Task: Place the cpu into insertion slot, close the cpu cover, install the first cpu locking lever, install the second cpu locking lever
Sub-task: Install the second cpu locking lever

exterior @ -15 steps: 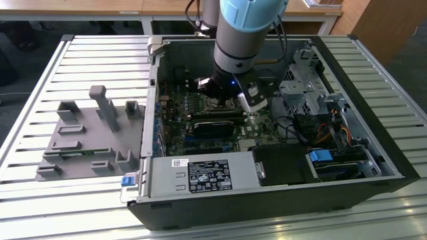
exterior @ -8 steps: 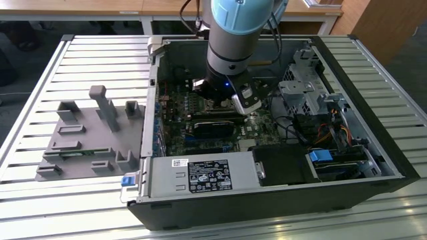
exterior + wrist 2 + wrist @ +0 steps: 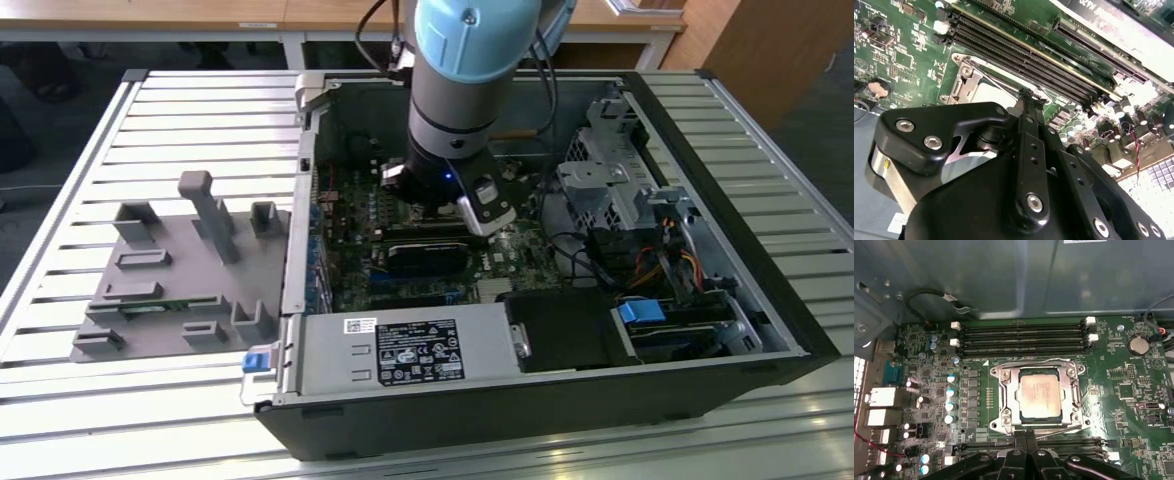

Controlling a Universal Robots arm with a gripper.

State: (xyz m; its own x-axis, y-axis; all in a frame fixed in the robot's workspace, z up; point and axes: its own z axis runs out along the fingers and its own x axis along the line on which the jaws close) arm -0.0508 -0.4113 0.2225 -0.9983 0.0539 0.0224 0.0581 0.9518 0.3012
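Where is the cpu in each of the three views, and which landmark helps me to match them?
Exterior view: hidden beneath the arm, inside the computer case.
First wrist view: the cpu sits mid-picture, framed by the cpu cover.
Second wrist view: a pale corner of it shows above the claw.
Shared landmark: the long black memory slots beside it.

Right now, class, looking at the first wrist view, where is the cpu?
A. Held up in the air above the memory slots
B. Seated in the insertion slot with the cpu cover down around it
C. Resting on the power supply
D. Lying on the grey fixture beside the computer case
B: in the first wrist view the cpu sits in the insertion slot, its silvery top showing through the window of the lowered cpu cover.
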